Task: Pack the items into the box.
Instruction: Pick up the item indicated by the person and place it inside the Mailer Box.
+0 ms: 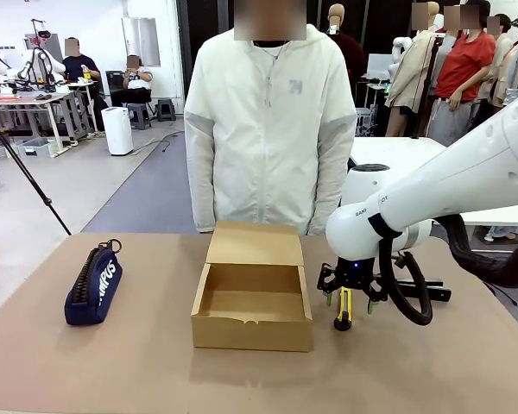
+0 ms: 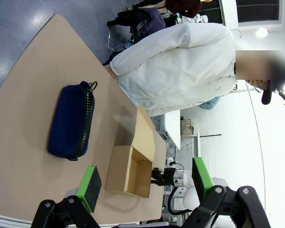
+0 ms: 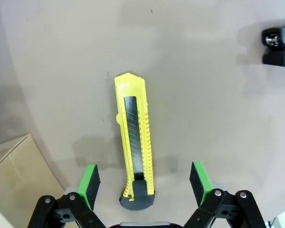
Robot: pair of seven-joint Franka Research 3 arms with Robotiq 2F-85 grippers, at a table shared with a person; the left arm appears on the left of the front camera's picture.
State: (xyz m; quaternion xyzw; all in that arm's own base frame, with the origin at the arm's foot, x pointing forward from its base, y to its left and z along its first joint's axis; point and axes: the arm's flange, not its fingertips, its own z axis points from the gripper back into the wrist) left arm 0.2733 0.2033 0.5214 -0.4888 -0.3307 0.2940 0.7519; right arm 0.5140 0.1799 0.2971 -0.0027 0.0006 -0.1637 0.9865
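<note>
As nothing shows inside the cardboard box (image 1: pixel 252 297), you should log the packing as not yet begun: its flap (image 1: pixel 255 243) stands back and the visible floor is bare. Your right gripper (image 3: pixel 145 183) hangs low over the yellow-and-black snap-off knife (image 3: pixel 135 154), jaws wide, pads either side and clear of it. Your left gripper (image 2: pixel 146 183) is wide and empty, well above the table (image 1: pixel 155 371). The navy CAMPUS pouch (image 1: pixel 93 287) lies well left of the box; the black stapler (image 3: pixel 280 45) sits beyond the knife. A person (image 1: pixel 272 129) stands behind the box. Nothing blocks the knife's path to the box.

Table (image 1: pixel 112 371): pouch (image 1: pixel 93 286), box (image 1: pixel 250 333), cutter (image 3: pixel 135 142), perhaps stapler (image 3: pixel 279 45).
</note>
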